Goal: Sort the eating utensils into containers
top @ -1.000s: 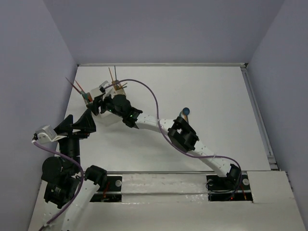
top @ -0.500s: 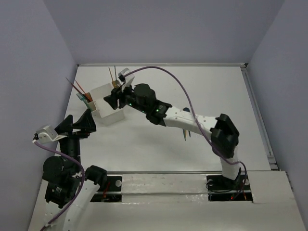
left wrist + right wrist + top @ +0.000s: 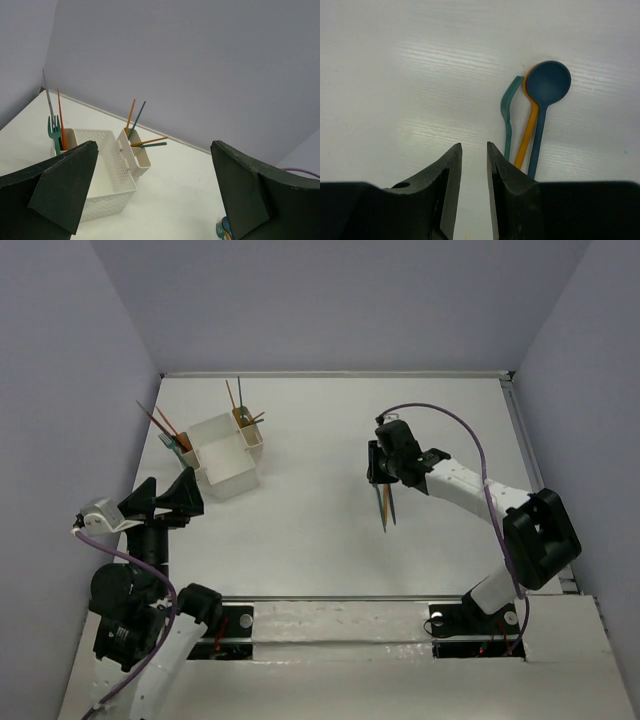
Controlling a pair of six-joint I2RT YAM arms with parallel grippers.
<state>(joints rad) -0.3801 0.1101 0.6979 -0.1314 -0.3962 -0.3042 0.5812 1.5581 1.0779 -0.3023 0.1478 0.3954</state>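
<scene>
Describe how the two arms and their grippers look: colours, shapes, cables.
The left arm and the right arm have white links and black joints. A thin purple cable runs loosely along each. The left gripper and the right gripper each carry two dark, flat, wedge-shaped fingers.

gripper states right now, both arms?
Left gripper: wide open, holding nothing.
Right gripper: open only a narrow gap, holding nothing.
</scene>
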